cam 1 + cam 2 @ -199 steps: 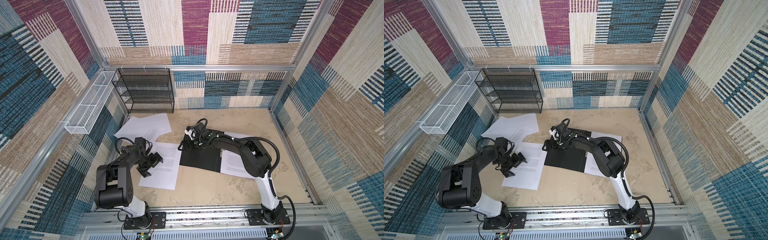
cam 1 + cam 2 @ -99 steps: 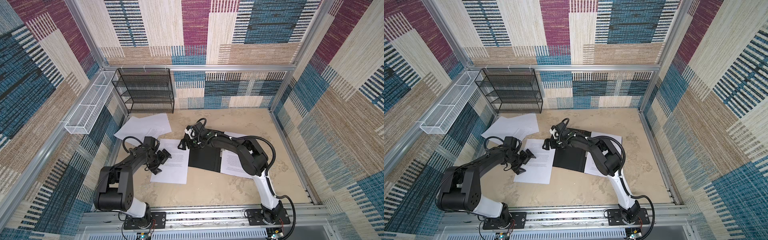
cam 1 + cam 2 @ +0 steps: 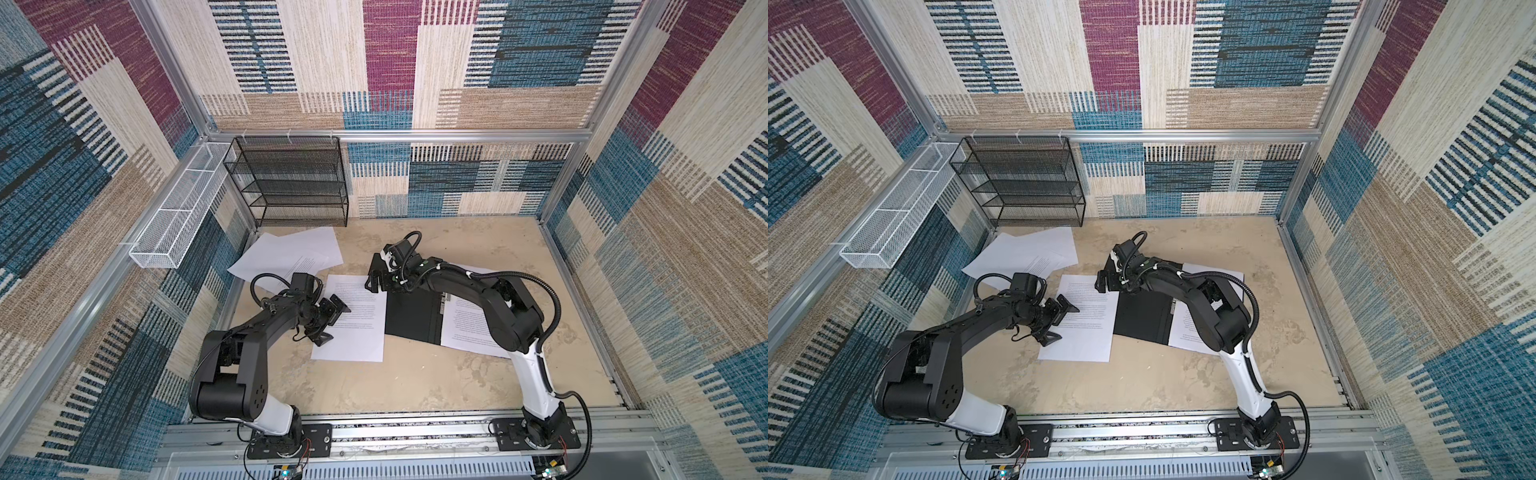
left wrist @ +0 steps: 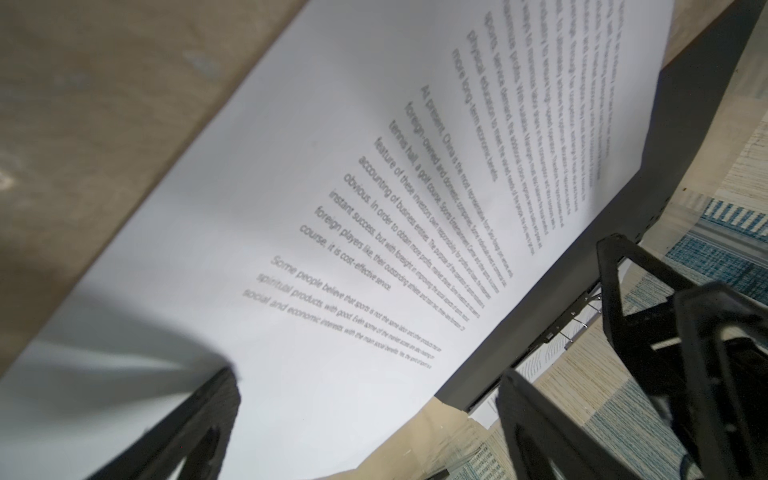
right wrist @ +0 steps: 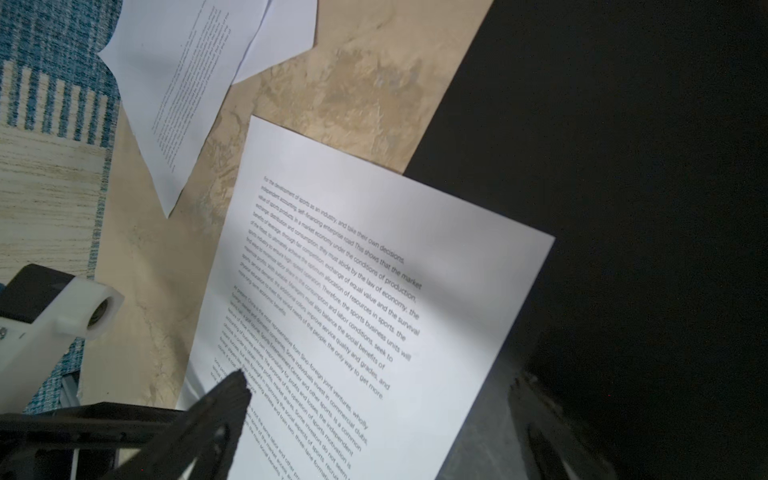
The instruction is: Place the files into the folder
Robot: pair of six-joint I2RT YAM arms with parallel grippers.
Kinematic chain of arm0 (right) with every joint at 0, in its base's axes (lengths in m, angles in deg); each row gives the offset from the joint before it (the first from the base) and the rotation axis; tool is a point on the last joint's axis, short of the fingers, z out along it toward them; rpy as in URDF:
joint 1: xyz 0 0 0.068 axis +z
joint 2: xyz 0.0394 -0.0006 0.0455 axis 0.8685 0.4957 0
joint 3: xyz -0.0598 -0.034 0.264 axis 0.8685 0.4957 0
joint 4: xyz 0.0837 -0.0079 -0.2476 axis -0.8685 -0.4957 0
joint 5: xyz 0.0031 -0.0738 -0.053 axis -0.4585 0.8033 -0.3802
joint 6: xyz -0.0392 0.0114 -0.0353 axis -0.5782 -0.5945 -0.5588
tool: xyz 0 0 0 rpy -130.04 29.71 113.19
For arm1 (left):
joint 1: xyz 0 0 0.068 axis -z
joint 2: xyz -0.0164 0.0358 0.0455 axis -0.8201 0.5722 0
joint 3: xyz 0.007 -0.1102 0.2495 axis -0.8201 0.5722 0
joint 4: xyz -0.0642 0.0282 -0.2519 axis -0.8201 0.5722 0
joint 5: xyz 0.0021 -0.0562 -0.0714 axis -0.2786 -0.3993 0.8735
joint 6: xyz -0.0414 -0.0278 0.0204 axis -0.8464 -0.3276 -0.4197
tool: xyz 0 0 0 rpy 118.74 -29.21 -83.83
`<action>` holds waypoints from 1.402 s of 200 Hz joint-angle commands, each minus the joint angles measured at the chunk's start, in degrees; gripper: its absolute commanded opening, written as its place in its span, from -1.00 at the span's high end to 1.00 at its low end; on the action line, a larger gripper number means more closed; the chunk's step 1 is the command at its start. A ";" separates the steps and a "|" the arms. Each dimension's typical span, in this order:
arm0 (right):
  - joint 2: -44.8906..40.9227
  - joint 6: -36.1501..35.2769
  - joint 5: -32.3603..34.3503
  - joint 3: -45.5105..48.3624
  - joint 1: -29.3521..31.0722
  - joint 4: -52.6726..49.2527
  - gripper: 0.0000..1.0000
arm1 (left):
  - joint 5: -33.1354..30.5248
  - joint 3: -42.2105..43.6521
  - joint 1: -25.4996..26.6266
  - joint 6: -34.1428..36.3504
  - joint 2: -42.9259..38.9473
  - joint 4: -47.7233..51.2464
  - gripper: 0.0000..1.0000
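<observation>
Black side up, the folder [image 3: 411, 318] lies open near the middle of the desk [image 3: 415, 386], with a printed page [image 3: 467, 328] on its half toward 3 o'clock. At the folder's 9 o'clock a printed sheet [image 3: 353, 328] lies flat, one long edge lapping onto the black. The other files [image 3: 291, 255] are spread at the desk's 10 o'clock, below the wire rack [image 3: 291, 187].

Over the sheet's 9 o'clock edge is the left pincer [image 3: 332, 326], jaws spread wide and gripping nothing. The right pincer [image 3: 372, 273], equally wide and empty, hangs at the sheet's 1 o'clock corner, where paper meets folder.

The step looks like sliding this sheet across onto the black half. It calls for a light downward press and a slow push toward 3 o'clock, so the paper glides rather than buckles. Meanwhile the right pincer should pin the folder's corner against skidding.
</observation>
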 commanded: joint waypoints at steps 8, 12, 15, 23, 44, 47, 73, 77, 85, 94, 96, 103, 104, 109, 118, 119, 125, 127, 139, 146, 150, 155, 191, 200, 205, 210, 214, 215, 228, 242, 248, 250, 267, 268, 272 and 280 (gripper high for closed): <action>2.16 -0.84 0.52 -1.82 0.11 -0.67 -0.99 | -2.31 1.08 0.13 -0.56 0.68 2.68 -0.98; 2.43 -0.63 0.25 -1.97 0.13 -0.58 -0.99 | -2.31 1.07 0.12 -0.56 0.66 2.68 -0.98; 2.56 -0.54 -0.03 -1.92 0.20 -0.49 -0.99 | -2.43 1.08 0.14 -0.56 0.67 2.69 -0.97; 2.91 -0.29 -0.60 -1.99 0.20 -0.26 -0.99 | -2.34 1.03 0.12 -0.58 0.76 2.70 -0.98; 3.05 0.85 -1.28 -1.78 0.37 -0.79 -0.99 | -2.55 0.98 0.15 -0.34 0.86 2.73 -0.98; 3.03 1.00 -1.53 -1.64 0.45 -0.76 -0.99 | -2.57 1.04 0.15 -0.30 0.85 2.78 -0.98; 2.15 3.87 -6.53 0.27 0.46 1.28 -0.99 | -2.84 1.05 0.12 -0.34 1.03 2.67 -0.98; 2.03 4.22 -7.43 0.48 0.48 1.62 -0.99 | -2.84 0.98 0.12 -0.30 1.07 2.63 -0.98; 2.05 5.14 -9.06 0.86 0.46 2.39 -0.99 | -2.80 1.13 0.13 -0.40 1.20 2.55 -0.98; 2.04 6.14 -10.69 1.40 0.46 3.39 -0.99 | -2.67 1.11 0.12 -0.47 1.31 2.37 -0.98; 2.01 6.42 -11.00 1.50 0.46 3.58 -0.99 | -2.60 1.20 0.12 -0.47 1.39 2.36 -0.98; 1.93 7.13 -12.07 1.92 0.46 4.43 -0.99 | -2.50 1.22 0.12 -0.57 1.50 2.15 -0.98; 1.91 7.21 -12.17 1.99 0.46 4.52 -0.99 | -2.54 1.22 0.12 -0.61 1.48 2.12 -0.98; 1.76 7.80 -12.81 2.40 0.48 5.17 -0.99 | -2.45 1.32 0.12 -0.65 1.53 1.92 -0.97; 1.58 8.46 -13.00 2.75 0.49 5.61 -0.99 | -2.32 1.53 0.12 -0.81 1.62 1.69 -0.98; 1.56 8.50 -12.98 2.76 0.48 5.59 -0.99 | -2.27 1.60 0.12 -0.82 1.68 1.63 -0.98; 1.46 8.76 -13.05 2.87 0.54 5.65 -0.99 | -2.07 1.71 0.12 -0.98 1.65 1.26 -0.98; 1.39 8.85 -13.19 3.03 0.54 5.81 -0.99 | -1.99 1.79 0.12 -0.99 1.78 1.13 -0.98; 0.73 9.52 -13.41 3.54 0.55 5.87 -0.99 | -1.89 2.03 0.12 -1.17 1.95 0.85 -0.98; -0.23 9.64 -11.41 3.54 0.55 4.74 -0.99 | -1.70 2.19 0.12 -1.26 1.96 0.73 -0.98; -1.16 9.51 -9.84 4.88 0.55 4.29 -0.99 | -1.63 2.26 0.12 -1.36 1.99 0.65 -0.98; -2.60 9.29 -8.04 6.22 0.55 4.17 -0.99 | -1.54 2.35 0.12 -1.38 1.95 0.43 -0.98; -7.40 8.51 -6.19 10.60 0.71 1.87 -0.99 | -1.04 2.48 0.04 -1.09 2.33 -0.13 -0.98; -8.81 8.74 -4.93 12.16 1.17 2.05 -0.99 | -0.86 2.60 0.06 -0.94 2.56 -0.25 -0.98; -9.72 8.92 -4.26 13.17 1.48 2.36 -0.99 | -0.75 2.61 0.00 -0.92 2.69 -0.33 -0.98; -10.47 9.06 -3.79 14.08 1.74 2.63 -0.99 | -0.65 2.71 -0.05 -0.91 2.77 -0.54 -0.98; -10.92 9.19 -3.75 14.53 1.92 2.62 -0.99 | -0.57 2.83 -0.12 -0.96 2.85 -0.70 -0.97; -11.02 9.21 -3.74 14.66 1.98 2.60 -0.99 | -0.56 2.82 -0.13 -0.93 2.91 -0.67 -0.97; -12.05 9.81 -3.99 16.38 2.34 2.10 -0.99 | -0.06 3.00 -0.22 -0.91 3.30 -1.05 -0.98; -13.72 10.76 -3.61 19.32 2.64 2.41 -0.99 | 0.18 2.98 -0.29 -0.78 3.62 -1.21 -0.98; -14.41 11.26 -3.80 20.56 2.72 2.61 -0.99 | 0.31 2.91 -0.36 -0.71 3.71 -1.17 -0.98; -14.67 11.36 -3.93 21.03 2.74 2.77 -0.99 | 0.25 2.90 -0.39 -0.73 3.74 -1.16 -0.98; -16.31 12.51 -5.38 23.48 3.45 3.46 -0.99 | 0.08 2.83 -0.57 -0.35 3.72 -1.10 -0.98; -16.40 12.58 -5.40 23.58 3.53 3.46 -0.99 | 0.11 2.82 -0.57 -0.37 3.78 -1.13 -0.98; -16.67 12.78 -5.30 23.93 3.95 3.38 -0.99 | 0.18 2.81 -0.63 -0.27 3.79 -1.06 -0.98; -17.15 13.36 -5.25 24.45 4.83 3.29 -0.99 | 0.26 2.85 -0.82 -0.13 3.94 -1.11 -0.98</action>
